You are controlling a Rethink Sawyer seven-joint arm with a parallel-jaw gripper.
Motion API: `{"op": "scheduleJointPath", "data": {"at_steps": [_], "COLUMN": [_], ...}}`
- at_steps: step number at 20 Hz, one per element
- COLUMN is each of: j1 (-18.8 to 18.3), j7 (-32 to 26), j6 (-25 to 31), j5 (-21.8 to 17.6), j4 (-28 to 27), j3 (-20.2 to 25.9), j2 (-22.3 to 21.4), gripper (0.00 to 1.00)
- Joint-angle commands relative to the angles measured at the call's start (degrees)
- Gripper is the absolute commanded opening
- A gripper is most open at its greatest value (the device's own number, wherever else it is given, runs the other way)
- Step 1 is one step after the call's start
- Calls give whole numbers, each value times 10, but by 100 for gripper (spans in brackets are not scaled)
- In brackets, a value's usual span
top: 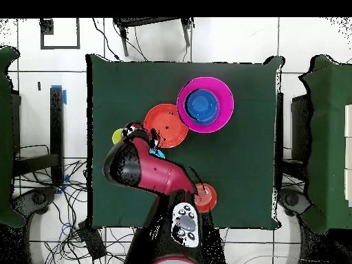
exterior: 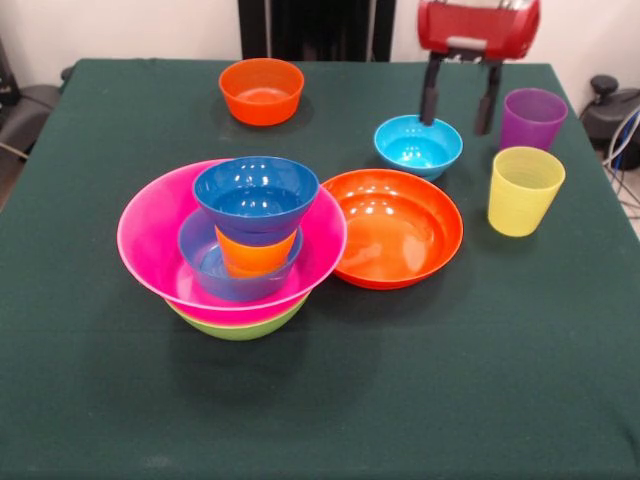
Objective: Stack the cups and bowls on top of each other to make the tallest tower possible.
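Green table (exterior: 90,400), task things spread out. My fingers (exterior: 459,97) hang apart and empty: one over the cyan bowl's (exterior: 418,145) rim, the other beside the purple cup (exterior: 532,118). Tower (exterior: 235,240) well off, past the orange bowl (exterior: 392,227).

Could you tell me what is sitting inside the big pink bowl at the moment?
Inside the big pink bowl sits a small blue bowl holding an orange cup, capped by a dark blue bowl. How far down the cup reaches is hidden.
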Motion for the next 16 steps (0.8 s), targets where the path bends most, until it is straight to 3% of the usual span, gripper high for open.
{"op": "scheduleJointPath", "data": {"at_steps": [1,4,14,16], "j1": [-3,-11,-96,-95], "j7": [58,58,120,121], "j6": [-44,-35,-60,-60], "j5": [-37,-42,-68,-67], "j4": [-31,-24,19,21], "j3": [0,14,144,144], "j2": [77,73,50,48], "gripper": [100,100,100,100]}}
